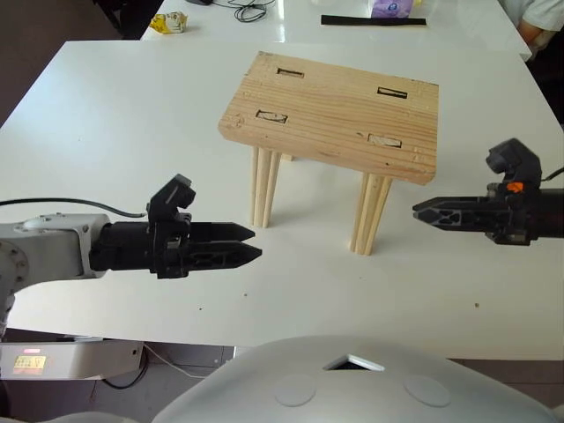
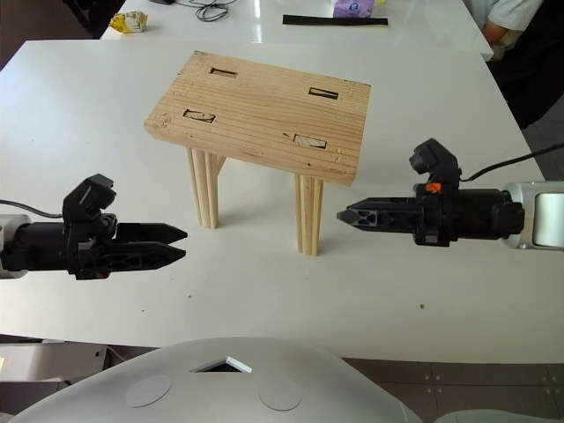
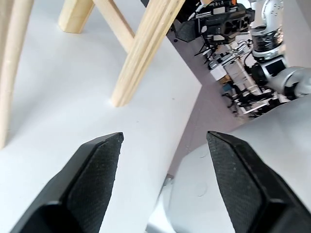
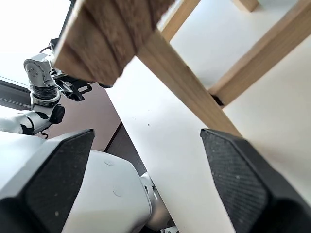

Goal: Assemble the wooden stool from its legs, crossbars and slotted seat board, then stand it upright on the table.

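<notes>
The wooden stool stands upright in the middle of the white table [image 1: 115,132]. Its slotted seat board [image 1: 335,115] rests on splayed legs, one pair on the left [image 1: 264,185] and one on the right [image 1: 370,211]. My left gripper [image 1: 256,243] hovers at the front left, open and empty, a short gap from the left legs. At the stool's right, my right gripper [image 1: 416,211] points at the right legs, open and holding nothing. The left wrist view looks past black fingers [image 3: 92,184] to a leg [image 3: 141,53]. The right wrist view shows the seat's end edge and legs.
A yellow packet [image 1: 169,22], a black strip [image 1: 372,20], a purple item [image 1: 390,8] and cables lie on a second table behind. The table's front edge [image 1: 264,339] runs well below both grippers. Bare tabletop stretches to the left of the stool.
</notes>
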`<move>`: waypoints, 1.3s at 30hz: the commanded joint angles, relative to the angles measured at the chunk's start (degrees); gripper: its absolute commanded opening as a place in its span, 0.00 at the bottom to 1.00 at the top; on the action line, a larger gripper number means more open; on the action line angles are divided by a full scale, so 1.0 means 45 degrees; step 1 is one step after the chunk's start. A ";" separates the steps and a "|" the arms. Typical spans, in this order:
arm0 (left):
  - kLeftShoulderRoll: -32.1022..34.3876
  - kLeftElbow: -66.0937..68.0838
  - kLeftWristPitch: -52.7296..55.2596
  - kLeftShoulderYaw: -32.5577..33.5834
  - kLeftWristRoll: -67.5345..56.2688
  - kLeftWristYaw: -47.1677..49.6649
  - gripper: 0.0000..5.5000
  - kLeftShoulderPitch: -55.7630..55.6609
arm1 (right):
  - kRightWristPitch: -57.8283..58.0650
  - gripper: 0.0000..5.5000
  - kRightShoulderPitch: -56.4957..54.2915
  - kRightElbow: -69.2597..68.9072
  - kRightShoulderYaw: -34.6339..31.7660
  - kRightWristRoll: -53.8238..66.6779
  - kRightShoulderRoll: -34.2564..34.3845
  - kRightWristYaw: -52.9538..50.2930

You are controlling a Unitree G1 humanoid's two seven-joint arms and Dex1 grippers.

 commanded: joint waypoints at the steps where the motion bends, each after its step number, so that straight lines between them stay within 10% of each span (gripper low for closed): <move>1: -0.1523 -0.0357 -0.4692 0.0536 0.6872 -0.1896 0.58 0.4632 | -0.1417 0.73 0.4650 -0.2316 -0.1977 -0.5052 0.1771 -0.0024; 9: -0.7251 0.3151 -1.0674 -0.2071 1.2870 0.3125 0.58 0.2377 | -0.7290 0.73 0.4333 -0.1102 0.0749 -1.2463 0.7351 -0.4805; 19: -1.0531 0.9884 -1.5651 -0.2885 1.6888 0.5146 0.58 -0.1854 | -1.3665 0.73 0.0972 0.3787 0.2374 -1.8238 1.2656 -0.5813; 39: -1.2472 1.5586 -1.9596 -0.2121 1.8539 0.7296 0.58 -0.5685 | -2.0204 0.73 -0.2632 1.1374 0.2564 -2.2612 1.4954 -0.5527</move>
